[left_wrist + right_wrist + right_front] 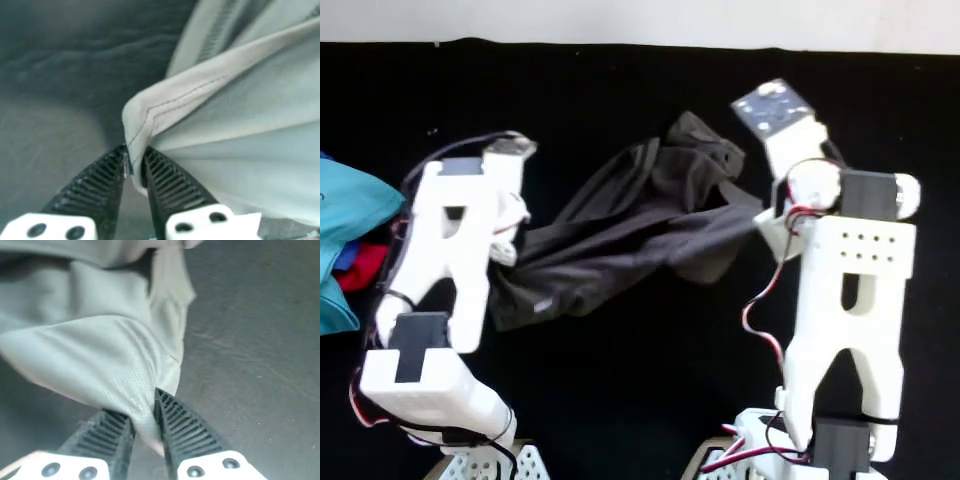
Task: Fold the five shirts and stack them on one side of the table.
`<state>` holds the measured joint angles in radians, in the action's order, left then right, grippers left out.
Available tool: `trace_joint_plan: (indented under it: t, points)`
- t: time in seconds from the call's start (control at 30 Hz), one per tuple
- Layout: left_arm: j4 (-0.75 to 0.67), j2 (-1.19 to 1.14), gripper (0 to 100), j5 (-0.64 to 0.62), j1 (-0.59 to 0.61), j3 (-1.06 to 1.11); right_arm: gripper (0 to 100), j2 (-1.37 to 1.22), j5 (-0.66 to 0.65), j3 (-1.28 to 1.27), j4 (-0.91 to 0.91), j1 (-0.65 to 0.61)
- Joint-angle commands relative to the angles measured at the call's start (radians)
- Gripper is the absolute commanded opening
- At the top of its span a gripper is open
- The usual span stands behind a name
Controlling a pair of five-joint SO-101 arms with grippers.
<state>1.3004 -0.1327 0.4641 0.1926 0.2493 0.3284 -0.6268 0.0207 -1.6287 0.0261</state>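
At the near edge of the black table [620, 400] stand the bases of the two arms; the left arm [450, 260] rises on the left side of the high view and the right arm [850, 290] on the right, each bent toward the middle; between them a dark shirt [620, 235] is strung out in a loose, crumpled band, its lower end at the left arm and its higher end near the right arm, with folds bunched up toward the far right and the middle sagging close to the table; in the left wrist view the left claw [134, 155] is clenched on a stitched hem corner of this shirt, the ribbed jaws nearly together with only the thin fold of cloth between them, and the rest of the fabric fans away from the tips; in the right wrist view the right claw [145, 405] grips another corner of the same shirt, a wedge of cloth pinched between its jaws and the fabric spreading out beyond them over the table; farther left, at the table's edge and well apart from the dark shirt, lies a pile of shirts [350, 215], teal on top with red and blue showing beneath; beyond the far edge of the table runs a pale wall [640, 20].
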Motion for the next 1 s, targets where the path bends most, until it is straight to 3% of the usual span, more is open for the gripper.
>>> trace_joint_plan:
  t: [0.0, 0.2, 0.5, 0.67, 0.97]
  points:
    - [0.074, -0.002, 2, 0.009, 0.041, -0.050, 0.5, 0.030, -0.034, -0.016, 0.041, 0.044]
    - [0.224, 0.004, 14, 0.011, 0.036, -0.079, 0.5, 0.031, -0.077, -0.102, 0.077, 0.050]
    - [0.460, 0.007, 14, 0.011, 0.024, -0.306, 0.5, 0.031, -0.077, -0.111, 0.140, 0.061]
    - [0.459, 0.120, 14, 0.012, 0.018, -0.318, 0.5, 0.028, -0.074, -0.114, 0.237, 0.102]
    - [0.281, 0.206, 14, 0.008, -0.036, -0.202, 0.5, -0.068, -0.075, -0.107, 0.242, 0.150]
